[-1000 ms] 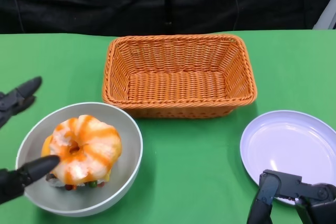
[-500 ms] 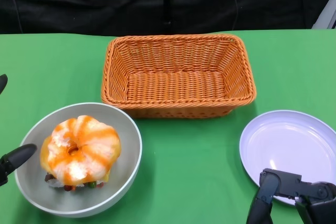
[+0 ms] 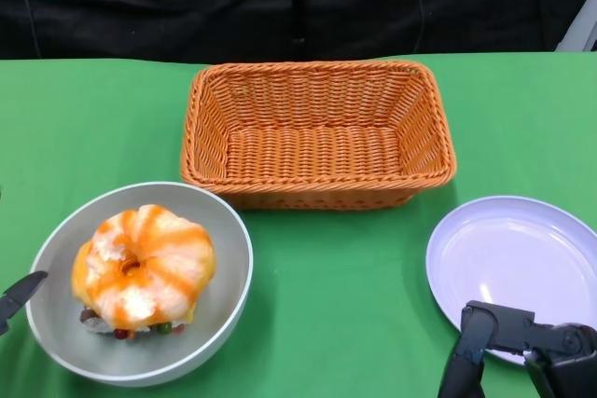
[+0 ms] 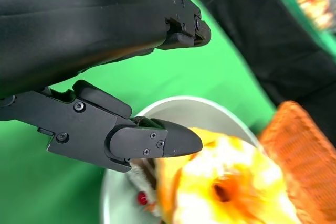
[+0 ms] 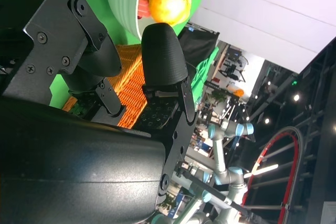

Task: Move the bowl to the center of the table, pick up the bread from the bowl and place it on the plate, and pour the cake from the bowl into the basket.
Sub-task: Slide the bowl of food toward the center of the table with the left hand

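Bowl: the grey bowl (image 3: 224, 272) stands on the green tabletop (image 3: 345, 277) at about 8 o'clock in the head view, well off the middle, upright.
Bread: an orange-and-white glazed ring of bread (image 3: 143, 263) lies on top inside the bowl, filling most of it.
Cake: only a dark edge with small red and green bits (image 3: 126, 329) shows under the bread at the bowl's near side; the rest of the cake is hidden.
Basket: the orange wicker basket (image 3: 317, 188) sits at 12 o'clock, just beyond the bowl and apart from it.
Plate: the pale lilac plate (image 3: 513, 263) lies flat at 4 o'clock, well apart from the bowl.
Left hand: only a black fingertip (image 3: 20, 291) shows at 9 o'clock in the head view, reaching just over the bowl's rim. In the left wrist view the left hand (image 4: 131, 93) has its fingers spread apart and holds nothing, with one finger (image 4: 152, 140) hanging above the bowl's edge.
Right hand: the right hand (image 3: 522, 356) sits at 5 o'clock over the plate's near rim, holding nothing; its fingers (image 5: 163, 56) stand apart in the right wrist view.
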Motion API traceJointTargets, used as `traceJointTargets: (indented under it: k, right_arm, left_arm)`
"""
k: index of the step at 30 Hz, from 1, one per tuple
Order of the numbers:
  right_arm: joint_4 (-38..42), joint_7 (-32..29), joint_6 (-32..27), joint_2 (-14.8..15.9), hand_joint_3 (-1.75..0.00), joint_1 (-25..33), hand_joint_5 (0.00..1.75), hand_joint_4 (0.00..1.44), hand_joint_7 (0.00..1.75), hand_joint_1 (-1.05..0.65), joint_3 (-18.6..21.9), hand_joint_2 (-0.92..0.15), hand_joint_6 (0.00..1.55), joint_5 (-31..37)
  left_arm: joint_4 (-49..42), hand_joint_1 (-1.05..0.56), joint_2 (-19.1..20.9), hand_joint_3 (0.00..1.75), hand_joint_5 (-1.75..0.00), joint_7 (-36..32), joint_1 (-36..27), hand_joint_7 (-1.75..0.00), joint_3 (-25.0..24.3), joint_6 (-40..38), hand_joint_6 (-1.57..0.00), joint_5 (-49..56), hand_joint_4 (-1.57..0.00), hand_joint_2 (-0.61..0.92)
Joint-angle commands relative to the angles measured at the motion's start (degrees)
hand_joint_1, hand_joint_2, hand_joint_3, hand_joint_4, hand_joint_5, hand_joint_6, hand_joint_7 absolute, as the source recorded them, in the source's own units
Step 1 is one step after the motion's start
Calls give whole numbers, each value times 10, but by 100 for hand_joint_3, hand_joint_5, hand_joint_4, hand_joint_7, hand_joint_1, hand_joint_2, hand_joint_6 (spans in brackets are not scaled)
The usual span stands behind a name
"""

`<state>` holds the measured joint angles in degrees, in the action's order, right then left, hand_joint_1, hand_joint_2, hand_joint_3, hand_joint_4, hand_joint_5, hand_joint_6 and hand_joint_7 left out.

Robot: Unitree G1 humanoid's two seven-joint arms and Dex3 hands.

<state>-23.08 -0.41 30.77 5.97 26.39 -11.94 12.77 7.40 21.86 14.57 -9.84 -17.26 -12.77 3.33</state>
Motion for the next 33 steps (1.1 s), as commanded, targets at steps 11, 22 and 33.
traceJointTargets:
  k: [11, 22, 33]
  right_arm:
    - [-16, 4, 10, 5, -175, 9, 172, 101, 147, 16, -7, -12, 95, 19]
    - [-21, 4, 7, 3, -175, 9, 174, 99, 148, 13, -8, -14, 94, 21]
    - [-21, 3, 7, 3, -175, 4, 174, 98, 149, 12, -8, -14, 93, 24]
  left_arm:
    - [-29, -61, 24, 51, 0, 86, 48, 0, 5, -183, -2, -114, 0, 92]
    - [-32, -64, 15, 55, 0, 137, 93, 0, -2, -330, 0, -256, 0, 92]
    - [6, -68, -10, 50, 0, 113, 98, 0, 17, -397, 0, -314, 0, 92]
